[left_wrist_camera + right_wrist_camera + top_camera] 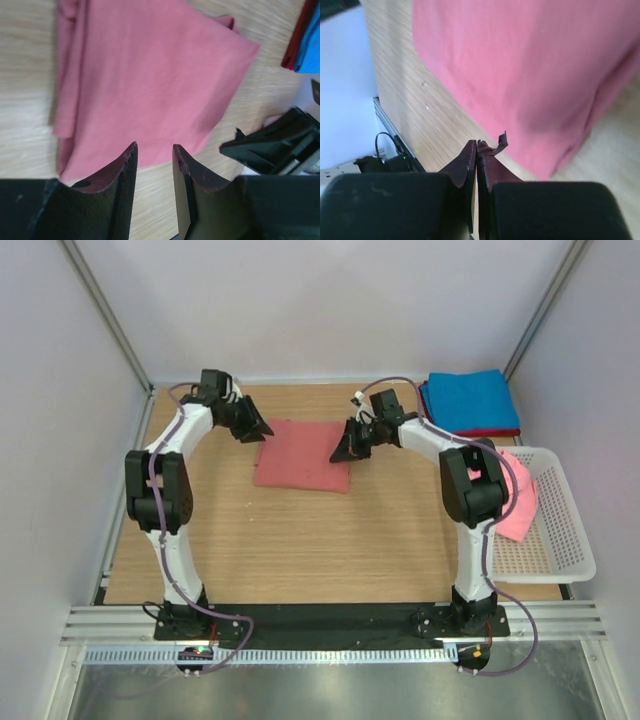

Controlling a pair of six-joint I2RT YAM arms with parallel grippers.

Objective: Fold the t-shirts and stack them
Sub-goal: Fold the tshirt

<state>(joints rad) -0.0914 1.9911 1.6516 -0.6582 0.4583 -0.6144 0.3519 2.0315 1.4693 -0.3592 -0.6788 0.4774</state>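
Salmon-red shirt (pixel 302 455) lies folded flat in the middle of the wood table (pixel 300 550). Your left gripper (pixel 154 147) hangs just over the shirt's far left corner. Its jaws are apart, with a small gap, and you can see nothing between them. Your right gripper (pixel 477 143) is just inside the shirt's right edge, over the cloth. Its jaws are pressed together, and the cloth is not in them. A tiny dark flap (pixel 501 140) sticks up from its tip.

Look to the far right corner of the table. The blue shirt (pixel 466 400) lies folded there, on top of the dark red shirt (pixel 492 431). You can see only a thin red edge under the blue. The pink shirt (pixel 520 502) lies rumpled in the white basket (pixel 565 560) at the right side of the table, partly hidden behind your right arm (pixel 470 490)
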